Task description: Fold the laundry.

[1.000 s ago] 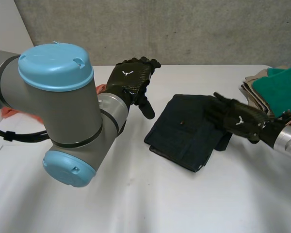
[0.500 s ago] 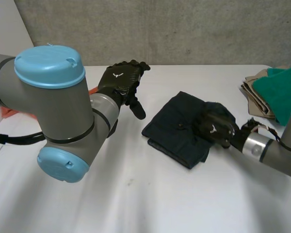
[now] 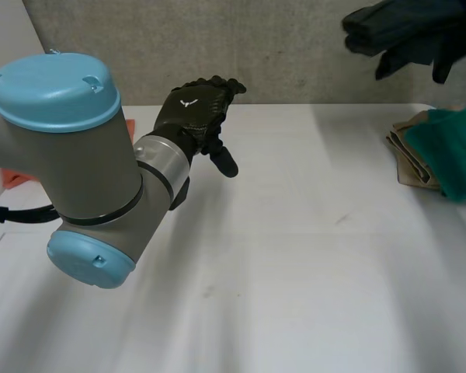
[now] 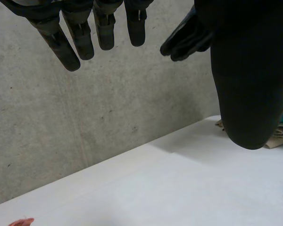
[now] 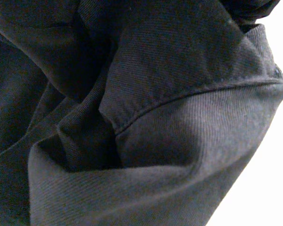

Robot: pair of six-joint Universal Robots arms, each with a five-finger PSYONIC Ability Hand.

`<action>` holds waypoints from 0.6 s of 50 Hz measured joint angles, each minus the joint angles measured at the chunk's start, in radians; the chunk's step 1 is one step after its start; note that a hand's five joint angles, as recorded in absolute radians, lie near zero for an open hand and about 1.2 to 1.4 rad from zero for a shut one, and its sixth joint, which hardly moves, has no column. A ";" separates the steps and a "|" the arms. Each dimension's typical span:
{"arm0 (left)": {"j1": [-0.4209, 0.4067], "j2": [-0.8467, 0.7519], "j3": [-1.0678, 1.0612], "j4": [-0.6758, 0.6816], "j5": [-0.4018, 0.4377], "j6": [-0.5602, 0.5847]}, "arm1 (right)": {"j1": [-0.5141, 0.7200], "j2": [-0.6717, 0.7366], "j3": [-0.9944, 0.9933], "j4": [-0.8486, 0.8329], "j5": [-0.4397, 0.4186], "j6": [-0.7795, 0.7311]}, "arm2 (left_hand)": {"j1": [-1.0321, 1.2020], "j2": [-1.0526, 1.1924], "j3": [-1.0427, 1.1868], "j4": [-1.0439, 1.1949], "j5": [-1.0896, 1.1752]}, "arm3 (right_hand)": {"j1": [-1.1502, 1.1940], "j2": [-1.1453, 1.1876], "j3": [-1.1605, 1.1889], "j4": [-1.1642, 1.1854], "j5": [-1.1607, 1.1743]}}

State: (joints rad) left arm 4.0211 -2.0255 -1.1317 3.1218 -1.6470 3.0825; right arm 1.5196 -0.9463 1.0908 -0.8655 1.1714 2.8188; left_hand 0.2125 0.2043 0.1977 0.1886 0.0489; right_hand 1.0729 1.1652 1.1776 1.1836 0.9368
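As one garment (image 3: 396, 23) hangs, left robot hand (image 3: 193, 116) is open, right robot hand (image 3: 450, 48) unclear.

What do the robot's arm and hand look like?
The left arm is a fat grey tube with round light-blue caps and a silver wrist ring. Its black robot hand has a small white mark on the back.
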 measured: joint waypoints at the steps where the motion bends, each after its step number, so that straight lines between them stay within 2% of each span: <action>1: -0.001 0.000 -0.001 0.001 0.001 0.000 | -0.015 0.013 -0.010 0.009 -0.003 -0.002 | 0.000 0.000 0.000 0.000 0.000 | 0.000 0.001 0.000 0.000 0.000; 8: -0.013 -0.005 -0.012 0.017 0.006 -0.001 | -0.120 0.132 -0.045 0.027 -0.060 -0.035 | 0.000 0.000 0.000 0.000 0.000 | 0.000 0.004 0.004 0.009 0.000; 13: -0.021 -0.022 -0.017 0.037 0.009 -0.001 | -0.199 0.270 -0.059 -0.029 -0.147 -0.049 | 0.000 0.000 0.000 0.000 0.000 | 0.000 0.004 0.004 0.009 0.000; 18: -0.024 -0.035 -0.018 0.046 0.011 0.000 | -0.250 0.363 -0.048 -0.087 -0.199 -0.034 | 0.000 0.000 0.000 0.000 0.000 | 0.000 0.004 0.005 0.009 0.032; 23: -0.025 -0.040 -0.017 0.047 0.013 0.001 | -0.282 0.381 -0.020 -0.131 -0.216 0.019 | 0.000 0.000 0.000 0.000 0.000 | 0.000 0.010 0.010 0.013 0.034; 30: -0.027 -0.040 -0.010 0.049 0.018 0.003 | -0.283 0.331 -0.002 -0.170 -0.215 0.136 | 0.000 0.000 0.000 0.000 0.000 | 0.000 0.010 0.010 0.013 0.034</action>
State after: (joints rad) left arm 3.9937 -2.0656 -1.1417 3.1710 -1.6293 3.0860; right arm 1.2362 -0.6152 1.0883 -1.0355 0.9559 2.9550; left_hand 0.2124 0.2043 0.1977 0.1886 0.0487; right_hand 1.0729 1.1747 1.1878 1.1967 0.9712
